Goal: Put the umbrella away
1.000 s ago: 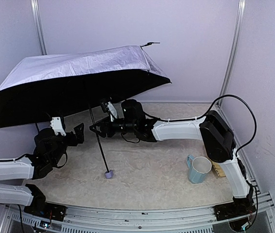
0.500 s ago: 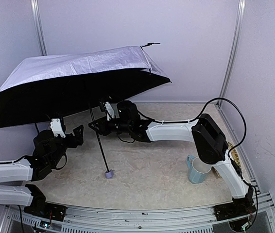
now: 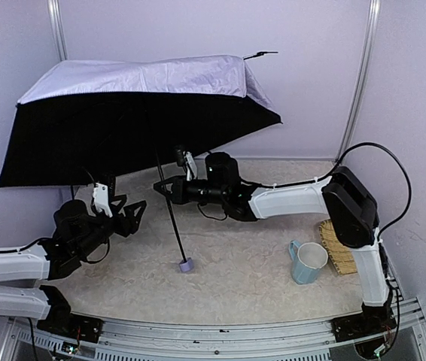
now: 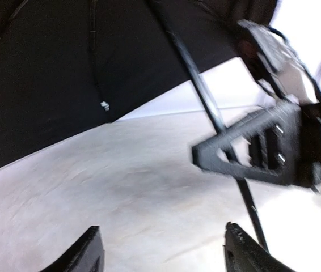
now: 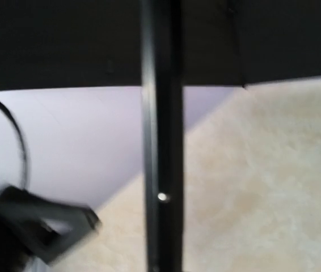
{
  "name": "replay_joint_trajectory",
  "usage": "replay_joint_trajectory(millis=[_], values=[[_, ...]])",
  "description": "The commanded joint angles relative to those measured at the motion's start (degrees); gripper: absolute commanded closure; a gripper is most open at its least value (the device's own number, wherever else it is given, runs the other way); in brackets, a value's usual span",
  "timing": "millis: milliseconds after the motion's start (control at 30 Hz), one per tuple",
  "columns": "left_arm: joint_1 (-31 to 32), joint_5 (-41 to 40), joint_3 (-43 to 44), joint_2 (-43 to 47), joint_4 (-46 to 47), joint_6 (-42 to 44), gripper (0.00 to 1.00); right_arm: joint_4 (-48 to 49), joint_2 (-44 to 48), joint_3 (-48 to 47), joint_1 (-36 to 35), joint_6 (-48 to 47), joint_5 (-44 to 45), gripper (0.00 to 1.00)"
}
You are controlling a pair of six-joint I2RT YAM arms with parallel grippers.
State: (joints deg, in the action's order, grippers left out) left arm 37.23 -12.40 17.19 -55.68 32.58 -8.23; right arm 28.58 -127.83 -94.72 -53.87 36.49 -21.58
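Well, closest to me the left gripper (image 3: 134, 212) hangs well above the table (image 3: 251, 259), fingers spread with nothing between them, near the umbrella (image 3: 134, 113) and its handle knob (image 3: 186, 264), which sits on or barely above the surface, I can't tell which. Further in, the right gripper (image 3: 166, 186) looks clamped on the shaft (image 3: 170, 209), propping the partly open canopy (image 3: 123, 131) at a tilt overhead. I'd say opening it is the step in hand: the free gripper needs to catch the shaft so the canopy can be pushed fully open.
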Motion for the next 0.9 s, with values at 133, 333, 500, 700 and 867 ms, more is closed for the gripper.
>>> replay_joint_trajectory(millis=[133, 333, 500, 700, 867], values=[[5.24, 29.67, 4.99, -2.85, 9.18, 4.78, 0.11, 32.42, 16.69, 16.36, -2.00, 1.74, 8.41, 1.00], [7.55, 33.08, 10.47, -9.96, 7.58, 3.18, 0.19, 36.28, 20.24, 19.72, -4.69, -0.71, 8.99, 1.00], [9.28, 34.43, 11.90, -11.49, 7.73, 3.49, 0.57, 37.56, 21.40, 20.95, -5.03, 1.60, 6.37, 1.00], [11.20, 34.58, 11.08, -9.14, 7.96, 3.13, 0.99, 37.29, 23.25, 22.21, -4.90, 0.52, 3.73, 1.00], [16.83, 17.06, 11.62, -7.11, 3.95, 4.08, 1.00, 35.59, 25.05, 21.83, -3.46, -0.56, 4.16, 0.80]])
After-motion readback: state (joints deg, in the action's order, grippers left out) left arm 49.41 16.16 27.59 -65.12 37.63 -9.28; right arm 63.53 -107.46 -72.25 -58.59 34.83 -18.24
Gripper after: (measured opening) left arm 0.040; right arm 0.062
